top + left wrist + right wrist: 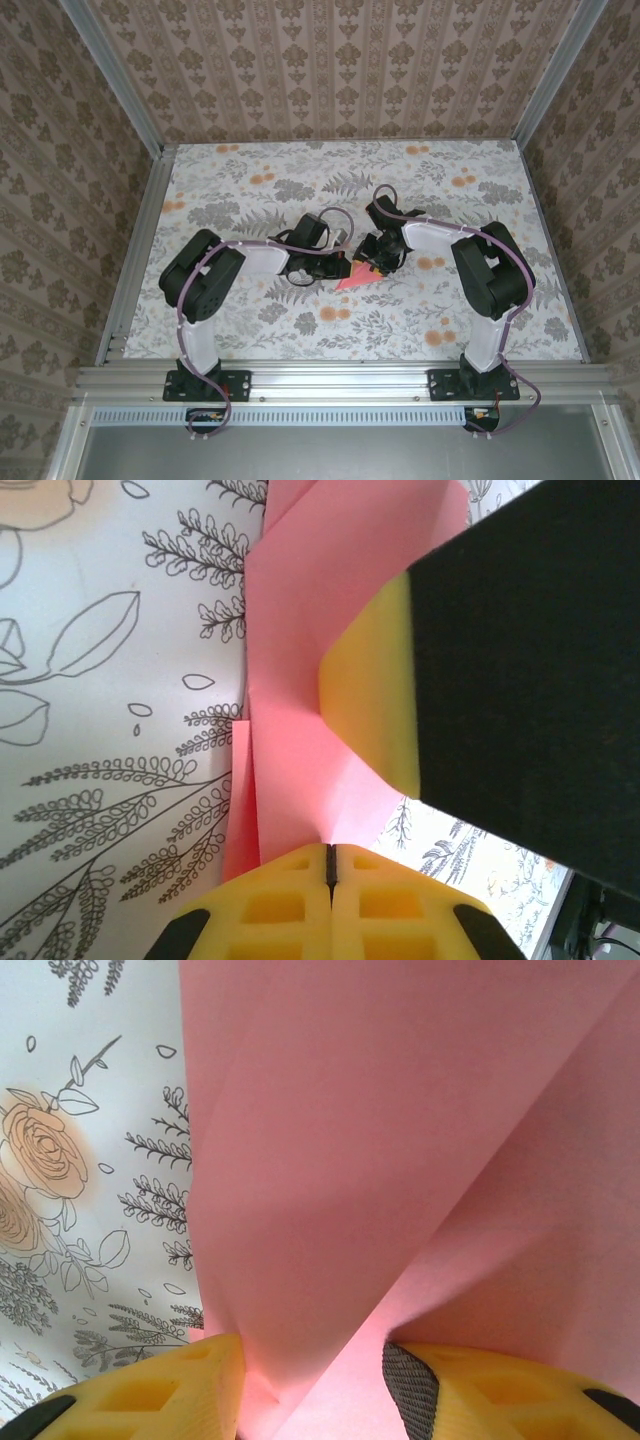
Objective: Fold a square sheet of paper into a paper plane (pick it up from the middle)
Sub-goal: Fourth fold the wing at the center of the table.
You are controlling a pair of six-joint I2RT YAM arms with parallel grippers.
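Salmon-pink square sheet of paper (pixel 300 620), creased, sits pinched in the closed left gripper (pixel 330 862); the right gripper (pixel 312 1385) stands part-open astride a fold.

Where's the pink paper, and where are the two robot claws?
pink paper sheet (pixel 357 278), top view, middle of the folded triangle.
left gripper (pixel 330 858), left wrist view, seam between its yellow fingertips.
right gripper (pixel 312 1385), right wrist view, gap between its yellow fingers.
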